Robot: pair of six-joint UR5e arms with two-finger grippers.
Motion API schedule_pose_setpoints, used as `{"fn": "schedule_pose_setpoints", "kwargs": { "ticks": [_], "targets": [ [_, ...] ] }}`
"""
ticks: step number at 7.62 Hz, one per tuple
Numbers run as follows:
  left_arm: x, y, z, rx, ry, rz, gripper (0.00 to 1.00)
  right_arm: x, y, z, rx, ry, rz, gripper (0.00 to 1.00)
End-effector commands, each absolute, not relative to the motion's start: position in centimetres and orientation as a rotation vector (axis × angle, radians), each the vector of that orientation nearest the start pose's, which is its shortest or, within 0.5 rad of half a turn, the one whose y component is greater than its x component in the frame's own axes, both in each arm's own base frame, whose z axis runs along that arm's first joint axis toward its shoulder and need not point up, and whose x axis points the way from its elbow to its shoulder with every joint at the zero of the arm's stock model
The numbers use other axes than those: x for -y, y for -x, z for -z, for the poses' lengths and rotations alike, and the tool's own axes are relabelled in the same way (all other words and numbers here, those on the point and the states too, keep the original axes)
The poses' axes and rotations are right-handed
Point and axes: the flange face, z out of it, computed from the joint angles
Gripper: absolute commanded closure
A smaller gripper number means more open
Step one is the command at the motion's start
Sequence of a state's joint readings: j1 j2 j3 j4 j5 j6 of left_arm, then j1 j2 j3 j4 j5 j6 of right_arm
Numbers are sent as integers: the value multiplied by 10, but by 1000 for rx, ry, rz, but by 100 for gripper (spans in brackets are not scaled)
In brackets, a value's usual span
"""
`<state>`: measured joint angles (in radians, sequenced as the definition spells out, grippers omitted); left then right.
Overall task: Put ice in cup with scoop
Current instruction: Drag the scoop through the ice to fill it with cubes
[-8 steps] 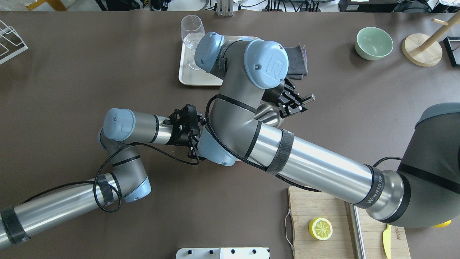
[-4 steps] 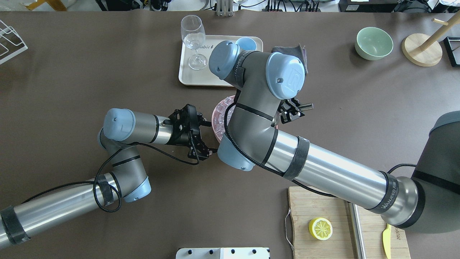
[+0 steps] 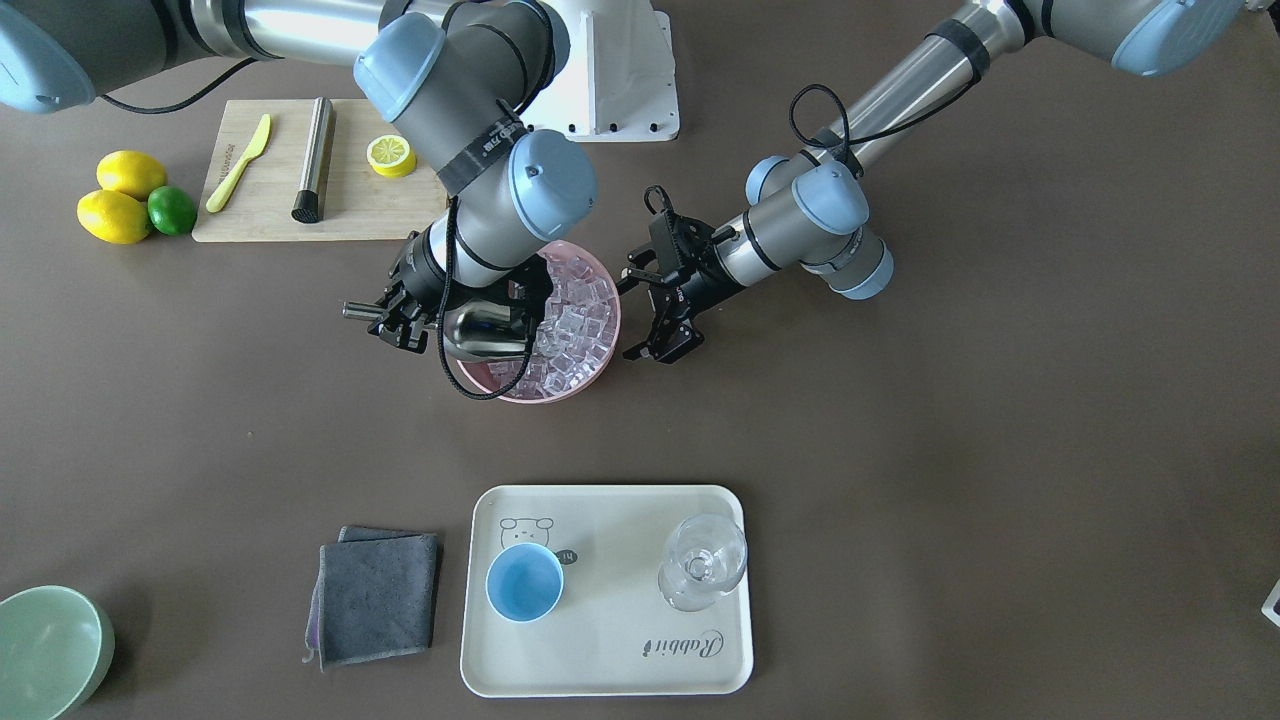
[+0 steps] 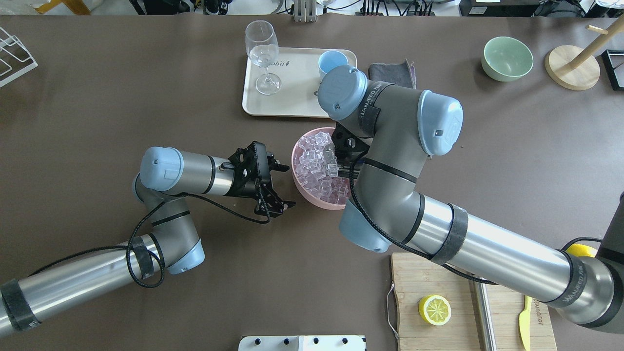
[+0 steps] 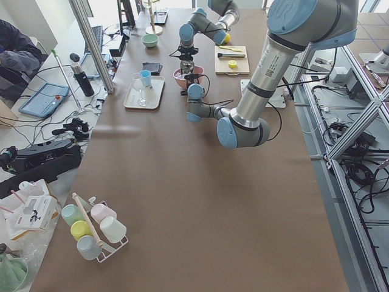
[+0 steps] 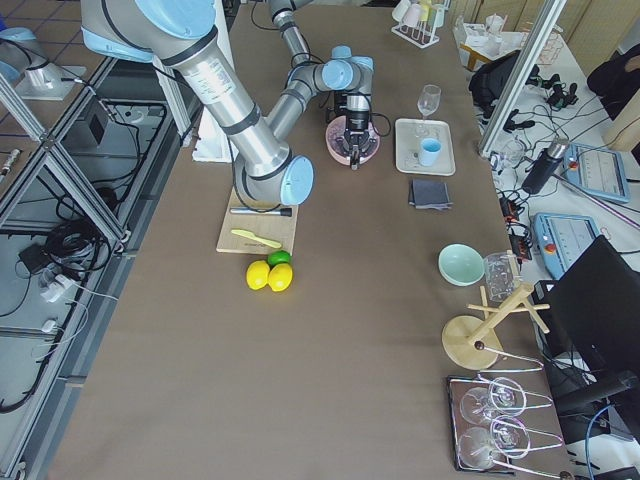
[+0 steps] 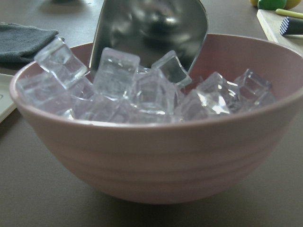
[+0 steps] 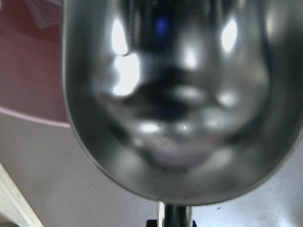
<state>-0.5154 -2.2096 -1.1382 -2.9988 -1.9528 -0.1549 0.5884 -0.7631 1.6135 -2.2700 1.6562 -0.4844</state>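
Silver arms (image 4: 497, 256), pale-blue joint caps (image 4: 161, 168)

— What is seen across most of the frame?
— The scoop (image 8: 165, 104) is seen from its handle end, with the shiny steel trough opened toward the camera. The trough is empty, and only blurred bright and dark reflections are shown on its inner wall.
— And the handle?
— Only a short stub is seen at the bottom edge, below the trough's rounded back.
— What is shown around it?
— At the upper left, a pink bowl (image 8: 28, 71) is seen behind the scoop's rim. Below it the brown table (image 8: 42, 161) is shown. A corner of a pale wooden board (image 8: 9, 210) is caught at the lower left.
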Motion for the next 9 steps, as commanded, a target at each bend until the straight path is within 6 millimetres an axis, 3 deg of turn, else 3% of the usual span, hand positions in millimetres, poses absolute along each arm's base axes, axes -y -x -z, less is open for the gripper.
{"fn": "schedule_pose_setpoints", "kwargs": {
  "ticks": [1,4,7,9],
  "targets": [
    [439,-583,-319,-1220,-1219,-991,2,476,496,-260,212,-265,1412,100],
    [439,-583,-319,-1219,-1217,-991,2,471,492,-264,264,-337,1357,100],
    [439,-583,-319,-1218,-1216,-991,2,453,468,-264,301,-376,1339,100],
    [439,-583,-319,-1218,-1216,-991,2,446,462,-255,337,-407,1340,100]
  ]
}}
